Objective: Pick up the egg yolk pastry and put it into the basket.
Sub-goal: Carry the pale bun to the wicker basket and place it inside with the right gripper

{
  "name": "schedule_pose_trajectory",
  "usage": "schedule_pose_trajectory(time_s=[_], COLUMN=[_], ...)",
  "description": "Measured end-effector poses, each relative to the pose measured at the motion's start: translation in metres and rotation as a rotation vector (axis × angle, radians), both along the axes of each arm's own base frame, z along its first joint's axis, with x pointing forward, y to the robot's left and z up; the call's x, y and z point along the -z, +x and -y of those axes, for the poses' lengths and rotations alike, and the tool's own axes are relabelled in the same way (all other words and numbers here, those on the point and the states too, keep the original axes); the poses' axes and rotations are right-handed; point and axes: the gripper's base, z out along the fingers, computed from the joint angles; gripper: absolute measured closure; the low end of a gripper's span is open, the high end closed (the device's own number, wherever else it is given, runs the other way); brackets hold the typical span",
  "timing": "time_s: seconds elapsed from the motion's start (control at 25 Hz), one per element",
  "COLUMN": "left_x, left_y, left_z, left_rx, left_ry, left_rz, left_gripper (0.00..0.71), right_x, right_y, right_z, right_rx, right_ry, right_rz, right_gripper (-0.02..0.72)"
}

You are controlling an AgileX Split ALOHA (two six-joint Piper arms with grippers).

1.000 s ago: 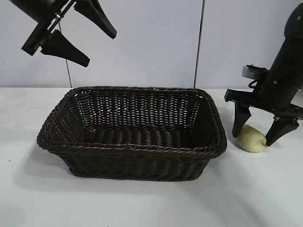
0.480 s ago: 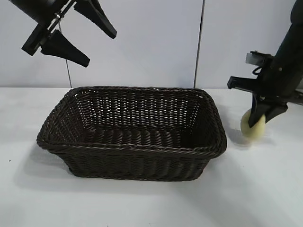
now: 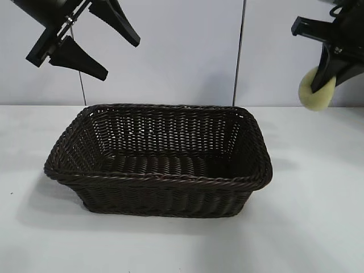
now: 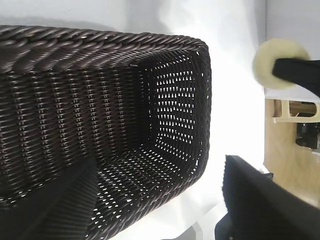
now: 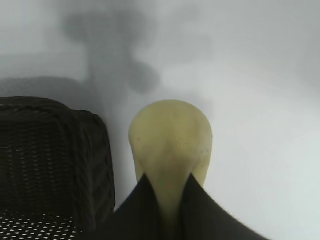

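Egg yolk pastry [image 3: 314, 90] sat clamped betw. the fingers of the right gripper [image 3: 329, 74], squeezed narrow where they pinched it, and hung well clear of the bench [image 3: 307, 227] off the basket's right end. Held that high, it should pass over the braided rim w/o clipping it. Basket [image 3: 159, 162] stood mid-bench, nothing seen inside, so drop-off wasn't done yet. Pastry looked soft; the dent at the grip suggests it could deform or slip if squeezed harder. Left gripper [image 3: 91, 40] hung above the basket's left end, jaws apart, holding nothing, prob. parked out of the way.
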Motion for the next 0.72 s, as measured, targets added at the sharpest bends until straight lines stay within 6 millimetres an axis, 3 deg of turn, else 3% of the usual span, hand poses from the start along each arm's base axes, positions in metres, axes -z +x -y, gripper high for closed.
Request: schedule_pose_trajectory(time_s=[0.2,0.72], left_x=[0.000,0.000], left_y=[0.000,0.000], left_z=[0.000,0.000], left_rx=[0.001,0.001], left_ry=[0.000,0.000], left_rz=[-0.001,-0.001], left_gripper=[0.198,0.199], right_x=[-0.003,-0.005], right_y=[-0.001,-0.025], right_z=[-0.019,-0.115], right_rx=[-0.062,-0.311], right_ry=[0.063,0.074], right_rz=[0.017,0.067], right_gripper=[0.670,0.670])
